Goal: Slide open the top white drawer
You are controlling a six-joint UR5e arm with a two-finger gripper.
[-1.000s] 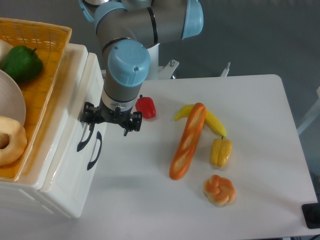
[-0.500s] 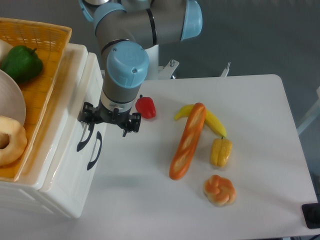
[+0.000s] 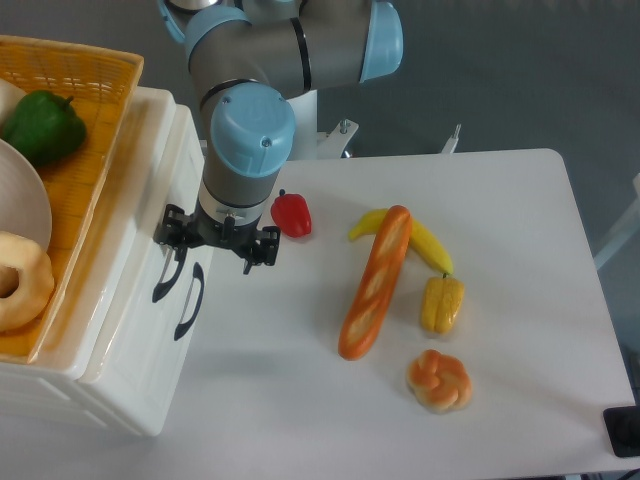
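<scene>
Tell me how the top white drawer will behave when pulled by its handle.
The top white drawer looks like rigid glossy plastic, so it should probably slide rather than flex. Its curved black handle is thin and smooth; the fingers might slip off.

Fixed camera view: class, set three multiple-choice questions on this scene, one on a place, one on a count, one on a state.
1. Where does the red pepper lie?
A. in the basket
B. on the table beside the hand
C. on the baguette

2. How many black handles show on the white drawers?
A. one
B. two
C. four

3. How is the top white drawer?
A. pulled fully out
B. removed
C. barely out, if at all

Answers: 1 B, it rests on the tabletop right of the hand. 2 B, two curved handles. 3 C, its front sits almost level with the lower drawer.
</scene>
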